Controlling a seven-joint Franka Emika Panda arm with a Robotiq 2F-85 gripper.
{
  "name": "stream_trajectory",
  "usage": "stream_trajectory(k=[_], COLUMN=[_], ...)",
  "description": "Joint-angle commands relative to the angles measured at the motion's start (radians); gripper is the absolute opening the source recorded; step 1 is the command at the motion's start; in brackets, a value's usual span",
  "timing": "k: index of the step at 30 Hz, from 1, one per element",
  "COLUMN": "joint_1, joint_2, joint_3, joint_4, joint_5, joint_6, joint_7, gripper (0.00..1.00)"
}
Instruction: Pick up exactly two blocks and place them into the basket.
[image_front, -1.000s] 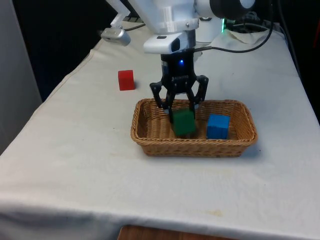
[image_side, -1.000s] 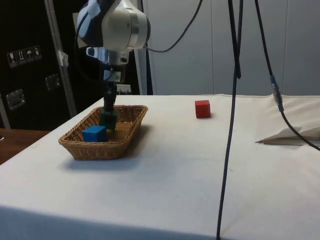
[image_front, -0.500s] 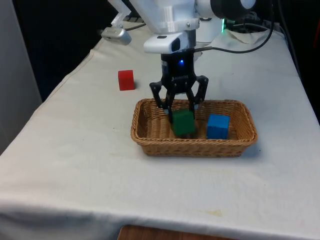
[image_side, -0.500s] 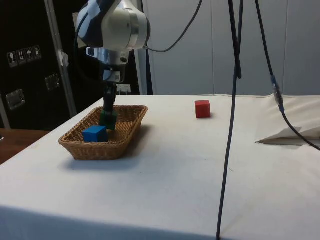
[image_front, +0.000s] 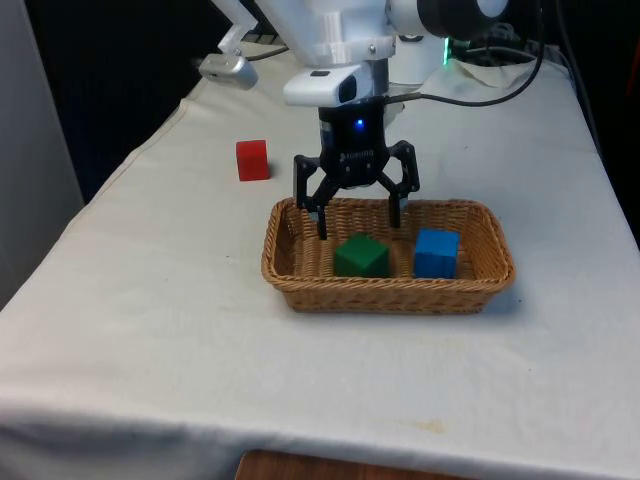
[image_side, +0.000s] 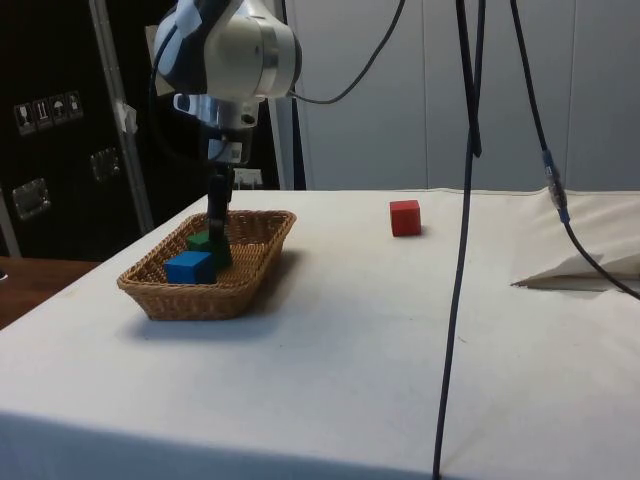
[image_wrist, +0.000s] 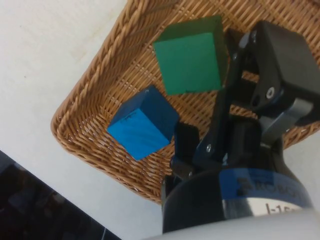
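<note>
Tool (image_front: 358, 222) hangs over the basket (image_front: 300, 285), fingers spread wide, nothing between them. Fingertips sit just below the basket's far rim in the front view, one on each side of the green block (image_front: 361, 257) and clear of it.

Green block rests on the basket floor, roughly mid-basket, slightly towards the front view's left. Blue block (image_front: 436, 253) is also on the basket floor, just beside the green one on the front view's right, a small gap between them. Wrist view confirms: green block (image_wrist: 190, 55) and blue block (image_wrist: 142, 122) both sit on the wicker, apart from each other, blue one turned at an angle to the green.

Side view: tool (image_side: 217, 235) reaches down into the basket (image_side: 250, 275), blue block (image_side: 189, 267) nearest the camera, green block (image_side: 205, 243) partly behind it next to the fingers.

Red block (image_front: 252, 160) sits on the worktop (image_front: 200, 350) outside the basket, well apart, towards the front view's left and further back. Side view shows the same red block (image_side: 405, 217) alone on the white cloth.
</note>
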Motion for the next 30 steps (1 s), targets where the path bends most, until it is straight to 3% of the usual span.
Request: stream_trajectory(k=[1, 7, 11, 12, 13, 17, 19, 20, 21, 22, 28, 29, 30], joint_1=[-0.003, -0.003, 0.026, 0.011, 0.038, 0.061, 0.065, 0.045, 0.07, 0.077, 0.101, 0.079, 0.103], joint_2=[0.005, 0.005, -0.028, -0.016, -0.045, -0.098, -0.112, -0.103, -0.127, -0.154, -0.252, -0.244, -0.265], joint_3=[0.002, 0.003, -0.02, -0.006, -0.026, -0.032, -0.032, -0.016, -0.033, -0.032, -0.035, -0.017, -0.035], joint_4=[0.005, 0.005, -0.017, -0.003, -0.029, -0.062, -0.07, -0.053, -0.078, -0.093, -0.144, -0.124, -0.15], joint_5=[0.002, 0.002, -0.012, 0.0, -0.017, -0.052, -0.061, -0.053, -0.072, -0.094, -0.174, -0.166, -0.184], joint_6=[0.0, 0.0, -0.004, -0.002, -0.003, 0.005, 0.007, 0.001, 0.009, 0.013, 0.022, 0.01, 0.023], joint_7=[0.0, 0.0, 0.013, 0.005, 0.017, 0.037, 0.042, 0.033, 0.047, 0.058, 0.096, 0.09, 0.1], gripper=[1.0, 1.0, 1.0, 1.0, 1.0, 1.0, 1.0, 1.0, 1.0, 1.0, 1.0, 1.0, 1.0])
